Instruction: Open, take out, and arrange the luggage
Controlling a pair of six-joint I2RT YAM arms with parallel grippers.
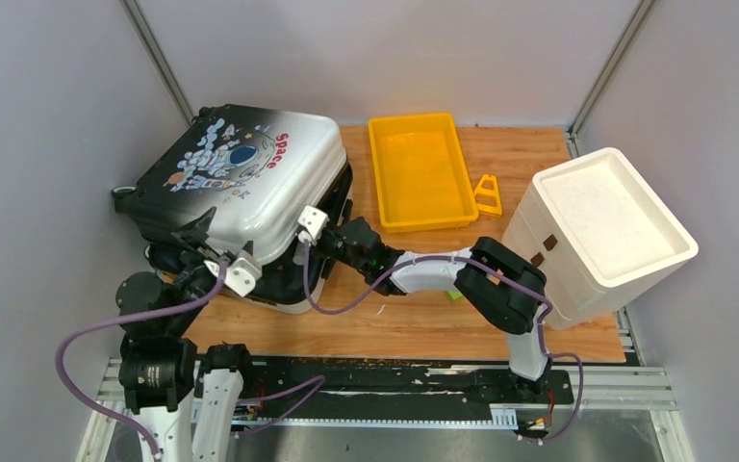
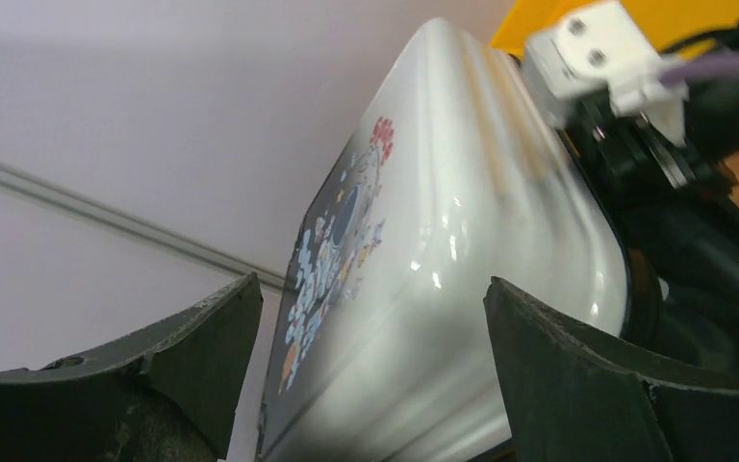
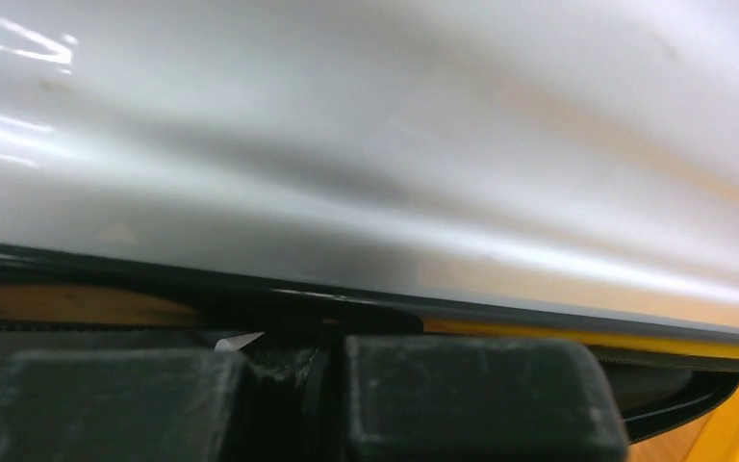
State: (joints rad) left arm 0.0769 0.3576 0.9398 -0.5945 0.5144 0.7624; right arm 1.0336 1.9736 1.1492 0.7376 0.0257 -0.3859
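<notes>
The luggage [image 1: 250, 178] lies at the back left of the wooden table, astronaut side up. Its white-to-black lid is tilted up off the dark lower shell along the front and right side. My left gripper [image 1: 207, 241] is at the lid's front corner. In the left wrist view this gripper [image 2: 370, 332] stands open, with the glossy shell [image 2: 443, 241] looming between and beyond its fingers [image 2: 202, 366]. My right gripper [image 1: 337, 231] reaches in from the right. The right wrist view shows that gripper [image 3: 322, 385] shut, tucked just under the lid's dark rim [image 3: 366, 303], nothing visibly between its pads.
A yellow plastic tray [image 1: 420, 171] sits at the back centre with a small yellow triangular piece [image 1: 487, 195] beside it. A white foam box [image 1: 601, 231] stands tilted at the right. Grey walls close in the left, back and right sides.
</notes>
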